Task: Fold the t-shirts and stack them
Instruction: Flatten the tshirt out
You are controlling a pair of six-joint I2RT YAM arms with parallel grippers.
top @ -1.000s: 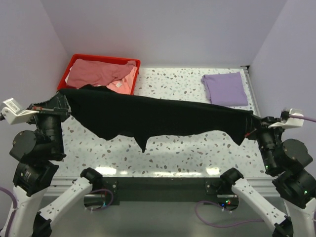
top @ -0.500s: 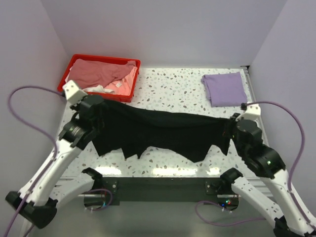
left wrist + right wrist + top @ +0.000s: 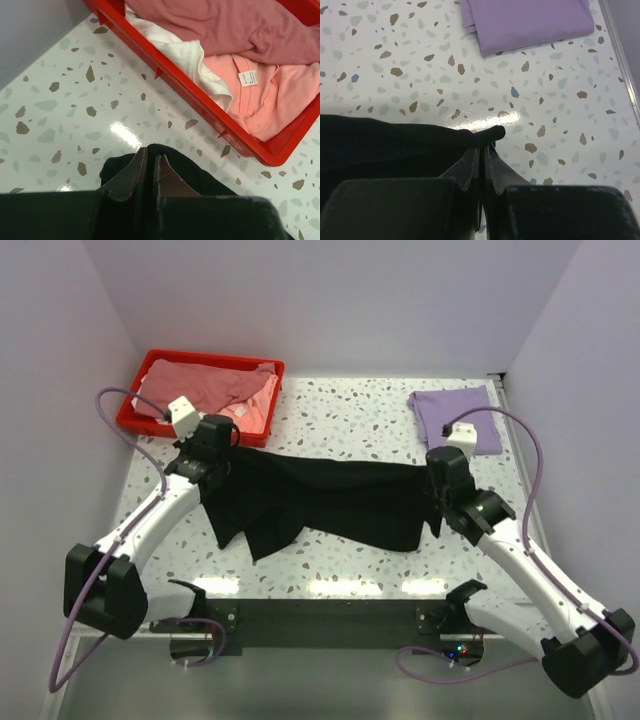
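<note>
Evidently the black t-shirt (image 3: 330,495) looks limp and light; the left gripper (image 3: 151,156) and right gripper (image 3: 482,148) each clamp an edge fold, cloth draped between them.

Plain black t-shirt (image 3: 330,500) on a white bench (image 3: 350,415) speckled with grey, brown and blue flecks. Plain light purple t-shirt (image 3: 458,420). Bright red bin (image 3: 210,356) holding a dusty pink shirt (image 3: 195,385), a salmon shirt (image 3: 275,95) and a white shirt (image 3: 192,57). Pale lilac walls (image 3: 330,300).
</note>
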